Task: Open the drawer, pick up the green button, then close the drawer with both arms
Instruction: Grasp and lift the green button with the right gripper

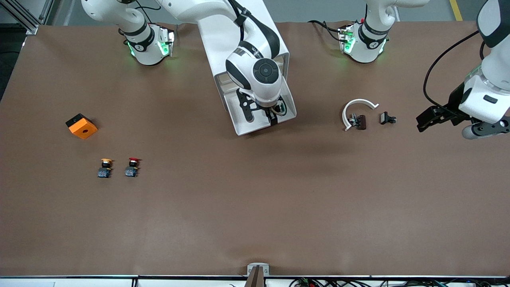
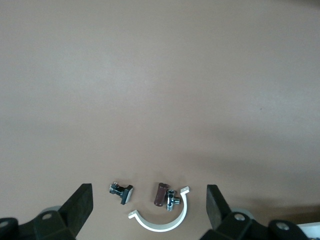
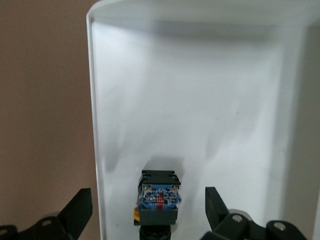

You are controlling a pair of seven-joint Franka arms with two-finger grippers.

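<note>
Robotics lab bench. A wide table [image 1: 255, 207] covered in plain brown sheeting is seen, with two white arm bases [image 1: 149, 46] bolted at its 12 o'clock edge, green status lights lit. Aluminium framing [image 1: 24, 18] is noted at 10 o'clock; loose cables [image 1: 330, 282] are bundled at 6 o'clock, and a grey floor with a yellow line [image 1: 456, 10] at 1 o'clock.

Drawer [image 3: 200, 100] — smooth white plastic.

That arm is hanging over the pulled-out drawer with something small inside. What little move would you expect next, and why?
Probably a short descent: the right pincer hangs open over the drawer, its fingers either side of the button, not touching. Lowering, then closing, should grip it. The left pincer waits open over the small parts.
</note>
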